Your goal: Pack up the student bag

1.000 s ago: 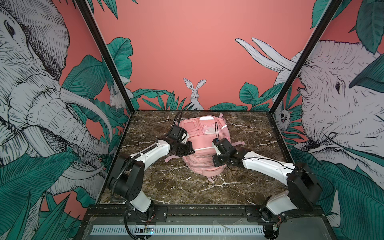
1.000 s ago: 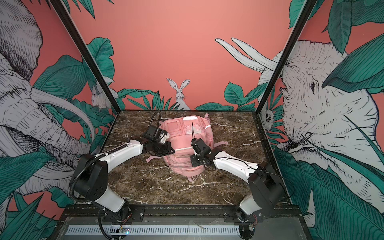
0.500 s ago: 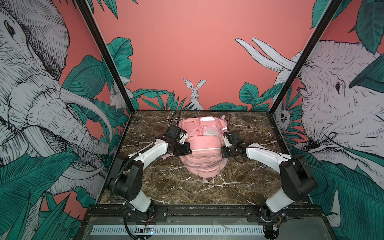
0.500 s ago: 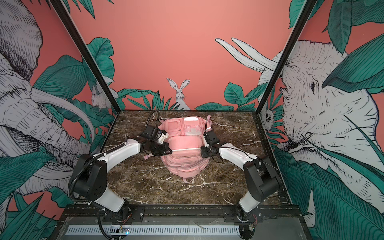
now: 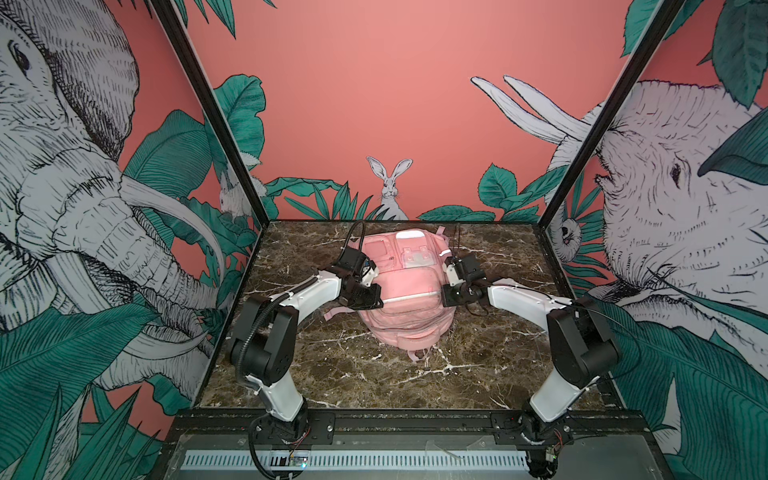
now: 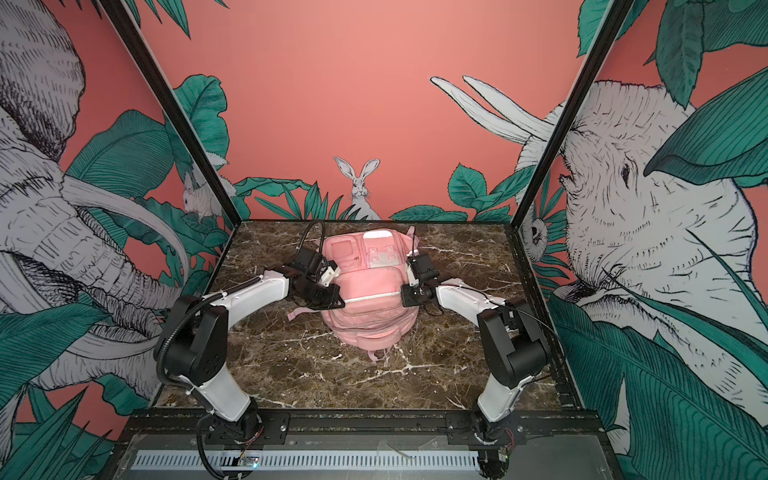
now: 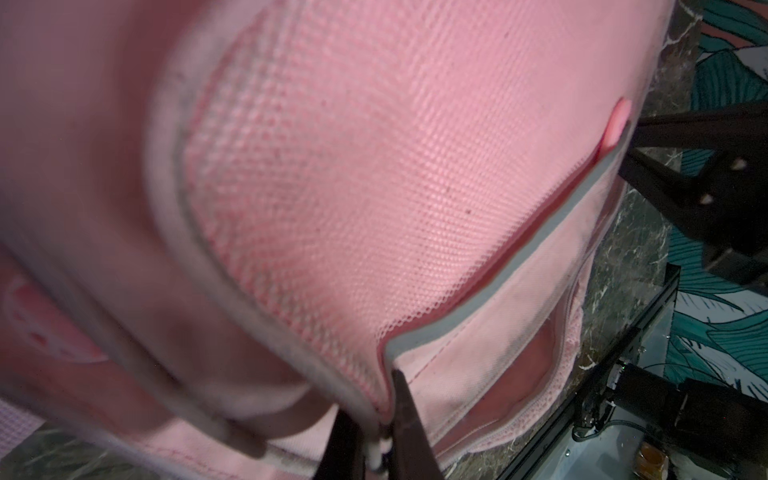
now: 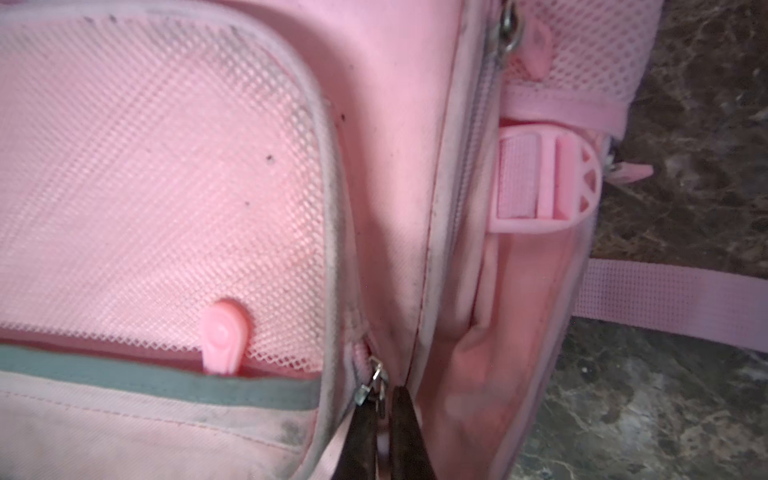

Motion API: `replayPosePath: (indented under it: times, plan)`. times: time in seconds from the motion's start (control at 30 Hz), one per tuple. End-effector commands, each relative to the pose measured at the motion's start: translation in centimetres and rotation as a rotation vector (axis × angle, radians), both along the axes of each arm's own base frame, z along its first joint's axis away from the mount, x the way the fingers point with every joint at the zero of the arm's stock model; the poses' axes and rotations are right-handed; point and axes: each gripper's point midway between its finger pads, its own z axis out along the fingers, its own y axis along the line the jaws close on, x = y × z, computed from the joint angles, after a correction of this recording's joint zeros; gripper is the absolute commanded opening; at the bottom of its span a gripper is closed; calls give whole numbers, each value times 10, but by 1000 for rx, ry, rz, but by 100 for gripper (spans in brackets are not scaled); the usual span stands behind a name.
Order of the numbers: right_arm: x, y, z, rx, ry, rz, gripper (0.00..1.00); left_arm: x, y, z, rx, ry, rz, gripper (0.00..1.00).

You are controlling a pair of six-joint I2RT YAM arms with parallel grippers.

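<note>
While pinched at one end of the grey strip [image 5: 411, 296] by the left end effector [image 5: 376, 298], lying flat on the middle of the table [image 5: 332, 374]: student bag [image 5: 405, 324], front pockets upward.

Left end effector [image 7: 376, 432]: closed on the corner of the bag's front pocket, a pale cord [image 7: 376, 451] caught between the jaws. Right end effector [image 8: 384, 436]: at the opposite end of the strip, jaws nearly together around a pale sliver just behind the metal zip slider [image 8: 374, 382]; gripping or slack, cannot tell.

Risks, as judged:
- Slipping of the thin sliver from the right jaws if held only loosely, leaving the zip short of its end.
- Sliding or folding of the soft bag across the table if pulled from one side without a firm hold on the other.
- Snagging of loose mesh or bunched fabric in the zip teeth near the slider.
- Loss of the left pinch, being taken on a narrow fold at the very corner.

Containers:
- Mesh pocket [image 8: 145, 187]: narrow slit open along the grey strip, pink lining behind, pink tab [image 8: 224, 336] at the lip, no contents made out.
- Side pocket [image 8: 582, 54] above the buckle [image 8: 548, 183]: contents not made out.
- Main compartment: not seen into.
</note>
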Motion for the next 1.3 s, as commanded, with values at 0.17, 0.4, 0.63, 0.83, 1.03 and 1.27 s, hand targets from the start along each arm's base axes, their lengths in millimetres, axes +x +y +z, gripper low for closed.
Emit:
replayPosePath:
  times: [0.17,0.4,0.63,0.83,1.03,1.27]
  plan:
    - [-7,-60,27,-56,-97,-129,69,22,17,12,105,-66,22,36]
    - [-4,-137,57,-137,-240,-364,82,8,57,49,150,-286,166,78]
    - [-6,-195,65,-269,-405,-483,87,23,144,71,401,-553,498,97]
    - [-5,-211,60,-364,-575,-499,87,18,195,93,591,-781,617,99]
    - [15,-206,53,-366,-665,-463,88,26,206,83,733,-1012,512,99]
    - [24,-207,38,-329,-713,-438,88,38,224,65,616,-1030,506,99]
